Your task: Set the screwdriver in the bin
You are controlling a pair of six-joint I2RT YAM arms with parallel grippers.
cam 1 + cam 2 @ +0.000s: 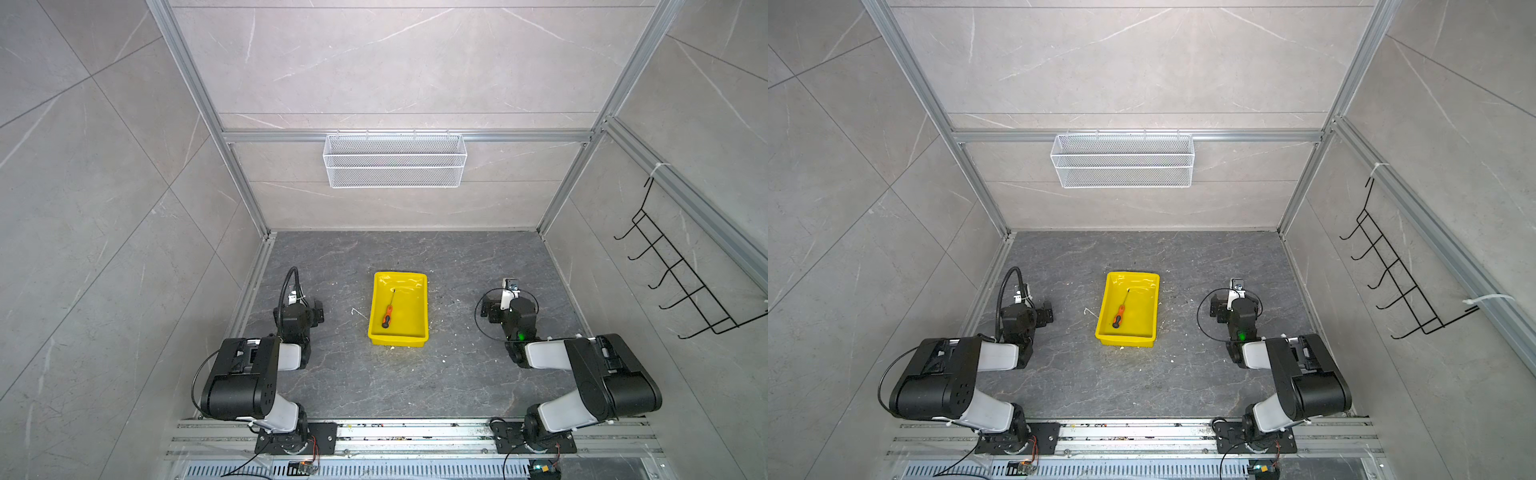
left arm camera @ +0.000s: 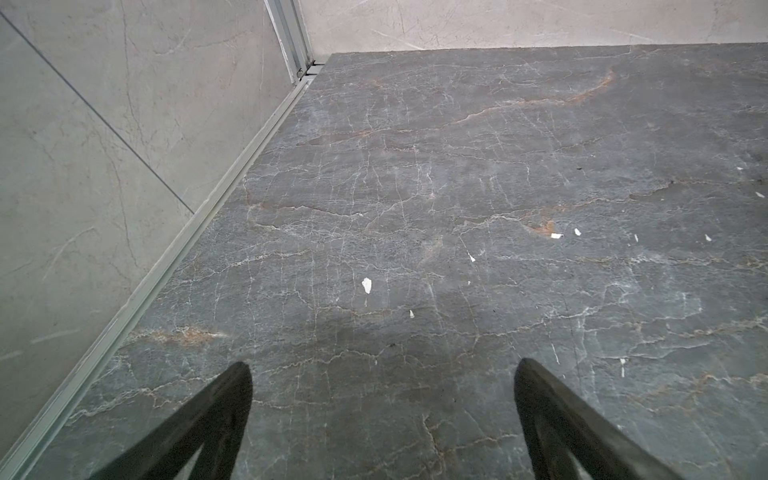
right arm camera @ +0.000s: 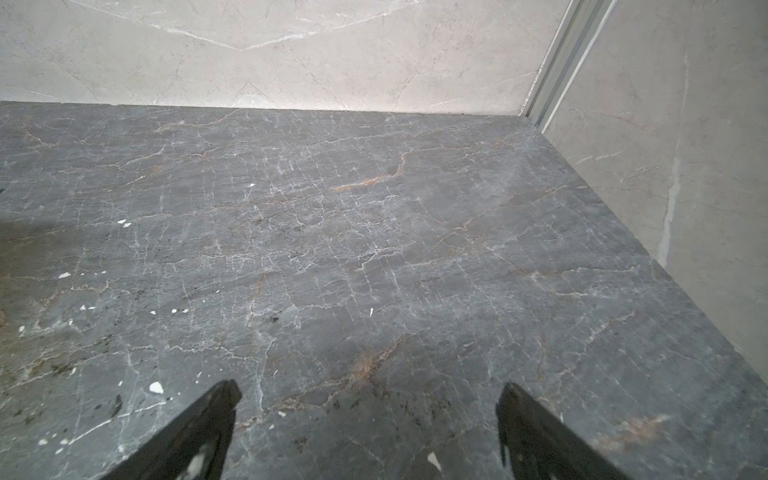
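The screwdriver [image 1: 388, 316] [image 1: 1119, 316], with an orange handle and a thin dark shaft, lies inside the yellow bin [image 1: 419, 291] [image 1: 1152, 291] at the middle of the dark floor in both top views. Its shaft points toward the far wall. My left gripper [image 2: 382, 368] is open, with only bare floor between its fingers; it sits well left of the bin [image 1: 318, 311]. My right gripper [image 3: 370, 392] is open and empty too, well right of the bin [image 1: 488, 309]. Neither wrist view shows the bin or the screwdriver.
A white wire mesh basket [image 1: 395, 160] hangs on the back wall. A black wire hook rack [image 1: 685, 270] is fixed to the right wall. Small white flecks [image 2: 366, 285] are scattered over the floor. Aluminium rails [image 1: 374, 440] run along the front edge.
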